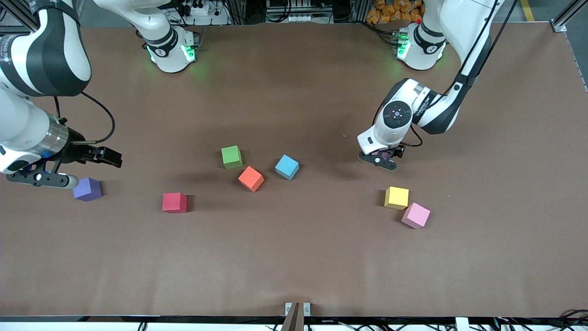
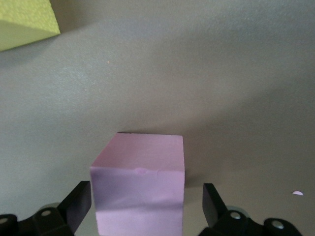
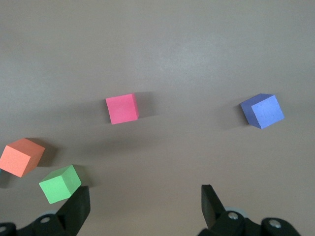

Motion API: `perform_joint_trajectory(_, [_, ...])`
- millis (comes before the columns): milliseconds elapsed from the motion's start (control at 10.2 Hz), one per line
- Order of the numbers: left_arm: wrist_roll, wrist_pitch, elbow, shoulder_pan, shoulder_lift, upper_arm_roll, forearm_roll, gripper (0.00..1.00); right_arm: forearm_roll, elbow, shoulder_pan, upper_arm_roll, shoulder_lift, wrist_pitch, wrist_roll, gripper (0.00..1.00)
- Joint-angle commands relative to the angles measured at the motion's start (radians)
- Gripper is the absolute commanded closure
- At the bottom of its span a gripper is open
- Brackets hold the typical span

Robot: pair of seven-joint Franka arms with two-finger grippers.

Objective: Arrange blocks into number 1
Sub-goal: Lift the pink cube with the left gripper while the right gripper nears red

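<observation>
Brown tabletop (image 1: 294, 257). Right claw (image 1: 69, 168) wide, empty, up over purple cube (image 1: 87, 189). Left claw (image 1: 383, 158) wide, low over tabletop, farther from camera than yellow cube (image 1: 396, 197), pink block (image 2: 140, 184) between fingers (image 2: 211, 204), ungripped. Green block (image 1: 231, 156), orange block (image 1: 251, 178), blue block (image 1: 286, 166), red block (image 1: 174, 202): toward right arm's end from yellow cube.

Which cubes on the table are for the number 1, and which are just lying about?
For the job:
pink cube
red cube
light blue cube
green cube
orange cube

Lying about:
purple cube, near the right arm's end
yellow cube, beside the pink one
</observation>
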Motion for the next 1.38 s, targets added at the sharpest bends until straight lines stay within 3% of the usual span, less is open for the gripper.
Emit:
perform_joint_trajectory(0, [-0.026, 0.013, 0.003, 0.011, 0.021, -0.013, -0.044, 0.56, -0.005, 0.002, 0.025, -0.002, 0.008, 0.008, 0.078, 0.0])
perform_joint_trajectory(98, [-0.06, 0.013, 0.003, 0.008, 0.023, -0.011, -0.047, 0.88, -0.005, 0.0, 0.039, -0.002, 0.008, 0.01, 0.098, 0.0])
perform_joint_trajectory(197, [-0.115, 0.013, 0.004, 0.001, 0.023, -0.011, -0.047, 1.0, -0.005, 0.0, 0.042, -0.002, 0.012, 0.01, 0.109, 0.0])
perform_joint_trajectory(393, [-0.23, 0.008, 0.03, -0.015, 0.02, -0.014, -0.047, 1.0, -0.005, 0.002, 0.041, -0.002, 0.034, 0.024, 0.109, 0.0])
perform_joint_trajectory(590, [-0.382, -0.003, 0.085, -0.096, 0.018, -0.014, -0.047, 1.0, -0.01, 0.006, 0.041, -0.002, 0.078, 0.078, 0.108, 0.0])
perform_joint_trajectory(885, [-0.601, -0.09, 0.186, -0.27, 0.023, -0.014, -0.05, 1.0, -0.019, 0.011, 0.042, -0.004, 0.171, 0.239, 0.102, 0.0])
perform_joint_trajectory(1081, [-0.675, -0.122, 0.259, -0.39, 0.05, -0.014, -0.119, 1.0, -0.018, 0.009, 0.042, -0.004, 0.233, 0.376, 0.103, 0.0])
perform_joint_trajectory(1278, [-0.776, -0.206, 0.395, -0.505, 0.128, -0.013, -0.157, 1.0, -0.013, 0.009, 0.044, -0.004, 0.274, 0.441, 0.099, 0.0])
